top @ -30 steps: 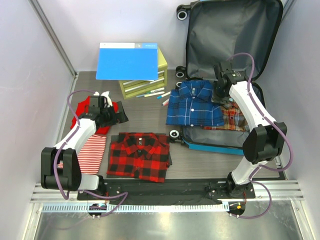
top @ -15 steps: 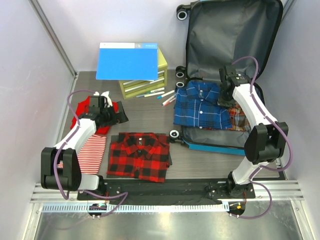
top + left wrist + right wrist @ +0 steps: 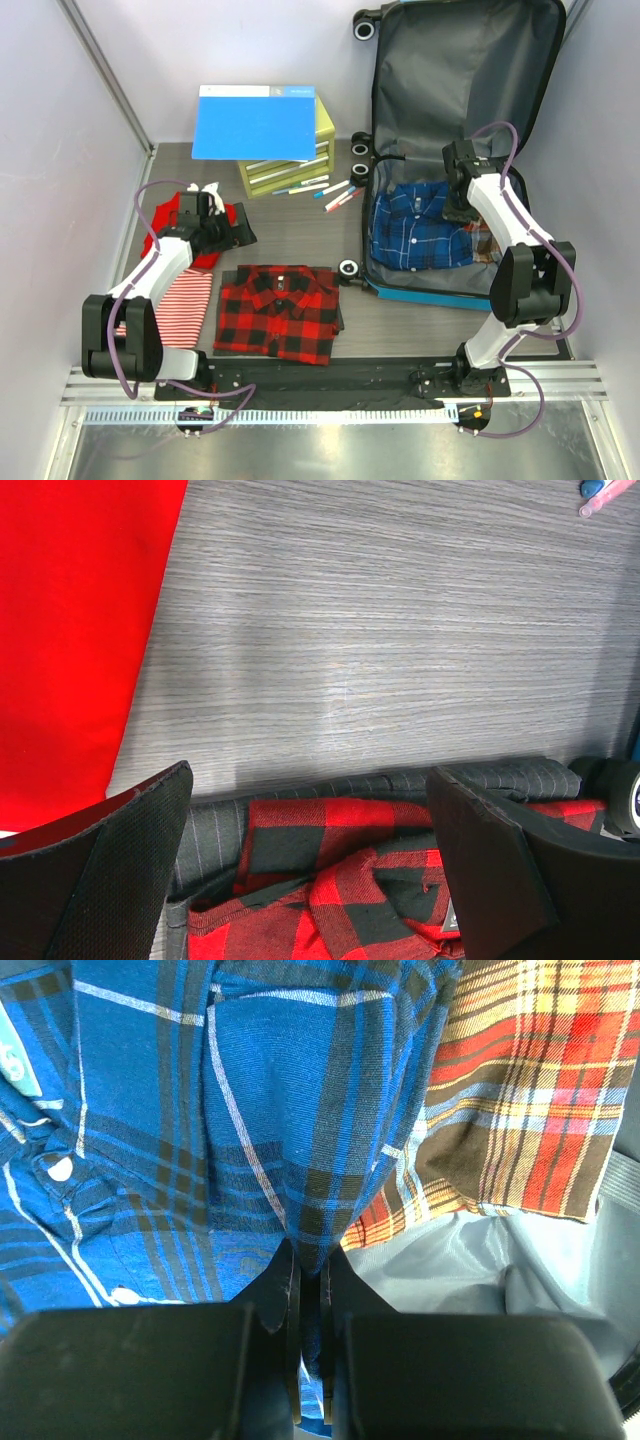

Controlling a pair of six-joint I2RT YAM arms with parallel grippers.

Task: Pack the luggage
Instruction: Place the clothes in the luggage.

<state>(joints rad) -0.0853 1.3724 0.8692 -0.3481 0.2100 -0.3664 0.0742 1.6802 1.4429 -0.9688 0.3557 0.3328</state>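
Blue plaid shirt (image 3: 415,238) sits down in the open luggage (image 3: 430,292) at the table's (image 3: 290,225) right edge, your right gripper (image 3: 308,1260) clamped shut on its fold from directly above, while the red plaid shirt (image 3: 280,310) lies by the front edge right beside your wide-open left gripper (image 3: 310,830), the nearer arm for it.

3 views: 1 overhead, 2 wrist close-ups
The top camera looks down from behind the arm bases over the worktop (image 3: 285,218) and luggage (image 3: 460,70). The left wrist camera faces down past the left fingers (image 3: 110,870) onto the red plaid shirt (image 3: 340,880), the right sits close on the blue plaid shirt (image 3: 250,1090); both shirts show from above
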